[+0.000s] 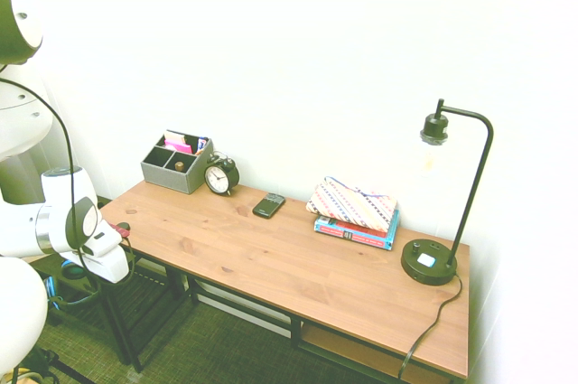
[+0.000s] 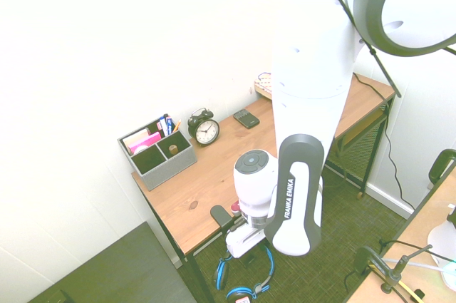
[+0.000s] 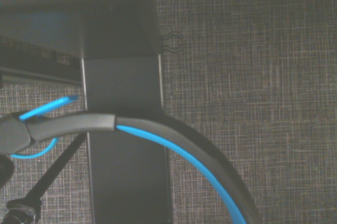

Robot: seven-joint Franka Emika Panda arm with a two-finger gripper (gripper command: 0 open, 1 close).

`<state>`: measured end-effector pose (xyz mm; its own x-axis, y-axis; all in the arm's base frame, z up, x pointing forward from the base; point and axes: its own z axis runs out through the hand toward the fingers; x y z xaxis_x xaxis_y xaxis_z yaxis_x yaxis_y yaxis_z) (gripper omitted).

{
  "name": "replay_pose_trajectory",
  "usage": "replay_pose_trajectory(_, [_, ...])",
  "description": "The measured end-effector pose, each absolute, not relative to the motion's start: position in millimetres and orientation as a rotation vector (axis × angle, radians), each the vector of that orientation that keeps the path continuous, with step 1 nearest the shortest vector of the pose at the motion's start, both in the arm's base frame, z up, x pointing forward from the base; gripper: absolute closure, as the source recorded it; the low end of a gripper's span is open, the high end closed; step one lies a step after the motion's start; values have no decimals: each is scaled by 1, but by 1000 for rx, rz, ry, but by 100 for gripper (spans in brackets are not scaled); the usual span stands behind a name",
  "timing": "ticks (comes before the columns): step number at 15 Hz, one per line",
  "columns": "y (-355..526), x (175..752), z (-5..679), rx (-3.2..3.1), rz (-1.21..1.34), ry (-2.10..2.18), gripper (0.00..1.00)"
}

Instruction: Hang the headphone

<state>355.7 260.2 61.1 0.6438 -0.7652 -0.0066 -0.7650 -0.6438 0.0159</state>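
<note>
Two-finger gripper [image 2: 248, 249], white-bodied: closed on the headband of the black over-ear headphones with blue trim [image 2: 271, 268], suspended above the dark woven carpet [image 2: 313, 274], beside the near end of the brown wooden desk [image 2: 189, 207]. Dark, round-ended bar [image 2: 221, 215]: at desk edge, near gripper. On desktop: grey compartmented organizer [image 2: 167, 167], round black alarm clock [image 2: 206, 131] just beside it, black phone [image 2: 246, 118].
</note>
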Motion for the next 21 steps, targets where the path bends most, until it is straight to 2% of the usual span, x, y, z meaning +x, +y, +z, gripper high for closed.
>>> replay_pose_trajectory(12, [269,373,85,2887,-3,-1297,0])
replay_pose_trajectory(17, [250,384,184,2999,-110,-1041,0])
replay_pose_trajectory(21, [196,419,300,3051,-38,-941,0])
